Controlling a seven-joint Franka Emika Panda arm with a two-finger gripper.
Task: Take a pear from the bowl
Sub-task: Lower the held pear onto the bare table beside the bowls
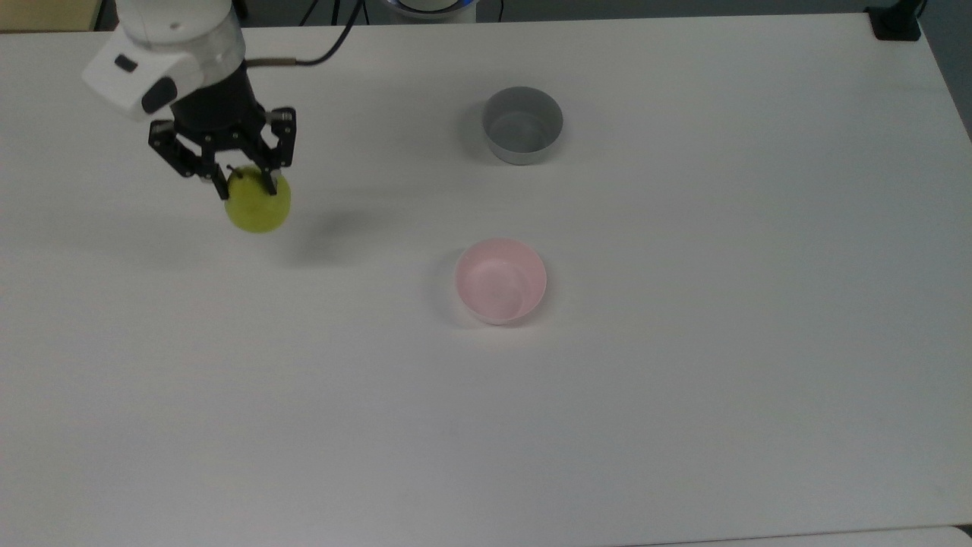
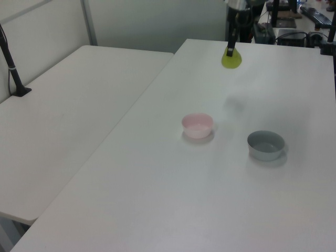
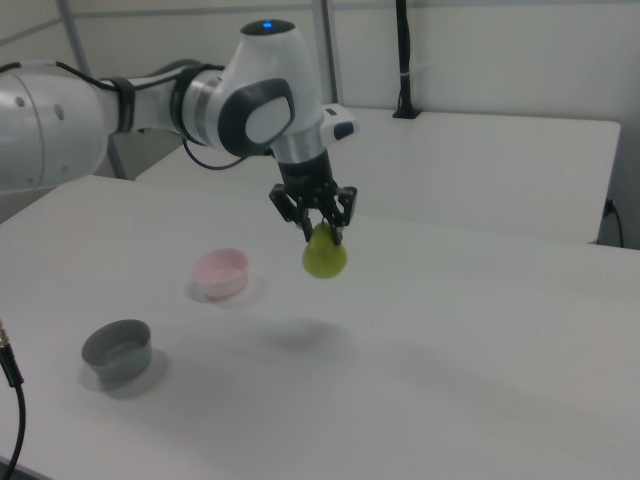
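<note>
While the gripper (image 1: 244, 184) pinches the pear (image 1: 258, 205) by its narrow top, stem end up, we see the fruit hanging clear of the bench (image 1: 683, 395), its shadow falling on the surface below. We judge the lift done: the pink bowl (image 1: 500, 281) sits empty, well apart toward the top view's right (the grey bowl (image 1: 522, 125) likewise), and the neck hold leaves the wide body free.
</note>
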